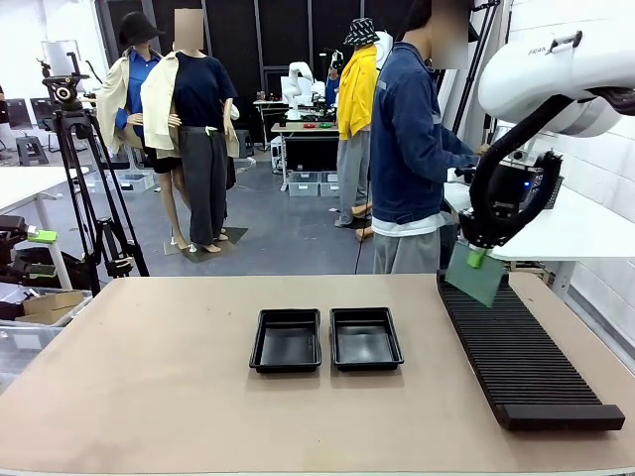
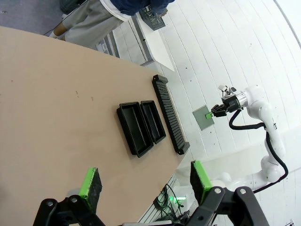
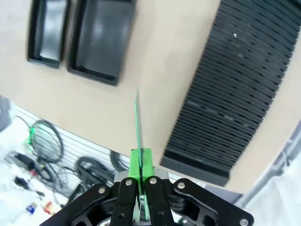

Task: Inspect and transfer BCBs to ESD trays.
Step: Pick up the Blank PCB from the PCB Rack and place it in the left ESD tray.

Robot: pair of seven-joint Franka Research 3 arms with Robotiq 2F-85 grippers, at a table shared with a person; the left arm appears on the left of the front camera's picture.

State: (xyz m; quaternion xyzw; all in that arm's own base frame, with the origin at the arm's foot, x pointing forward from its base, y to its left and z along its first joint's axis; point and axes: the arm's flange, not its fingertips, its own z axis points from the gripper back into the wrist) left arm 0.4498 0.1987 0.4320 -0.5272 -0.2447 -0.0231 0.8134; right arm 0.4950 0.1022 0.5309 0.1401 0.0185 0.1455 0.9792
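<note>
our right gripper is pressed together on a thin green board, pinching it by its upper edge between the green pads. the board hangs below the fingers, tilted, over the far end of the long black ribbed rack at the right side of the table. from the right wrist we see the board edge-on, rising straight out of the closed gripper, with the rack on one side of it and the two trays on the other. our left gripper is spread wide with nothing between its pads, high over the table. from there the right gripper and its board sit clear of the rack, in the air. the left tray and the right tray lie side by side at the middle of the table, both bare, well apart from the board. a person stands at the far side, turned away toward a white bench.
</note>
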